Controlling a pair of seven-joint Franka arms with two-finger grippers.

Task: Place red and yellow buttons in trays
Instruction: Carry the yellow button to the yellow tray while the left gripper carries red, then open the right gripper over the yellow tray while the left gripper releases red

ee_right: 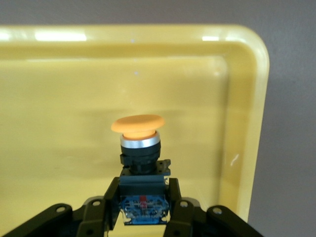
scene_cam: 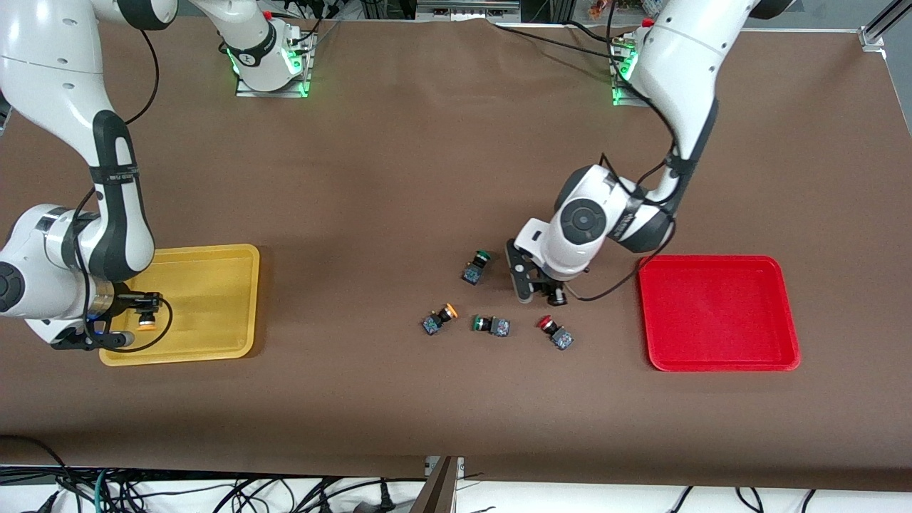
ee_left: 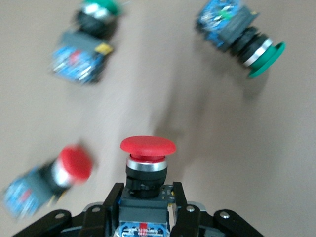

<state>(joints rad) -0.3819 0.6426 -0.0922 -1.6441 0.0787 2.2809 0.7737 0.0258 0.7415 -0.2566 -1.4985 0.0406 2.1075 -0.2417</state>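
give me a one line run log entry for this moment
left claw: holds red-capped push-button switch, over table | right claw: holds orange-yellow-capped push-button switch, over yellow plastic tray | red plastic tray: empty

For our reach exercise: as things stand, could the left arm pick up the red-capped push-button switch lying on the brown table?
Probably not yet: the left pincer is already shut on another red-capped push-button switch, though the lying switch sits close by, unblocked.

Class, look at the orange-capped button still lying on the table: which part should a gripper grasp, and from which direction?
Grip the dark blocky body of the orange-capped button, descending from above. It lies on its side, so the flat body faces suit the fingers better than the round cap.
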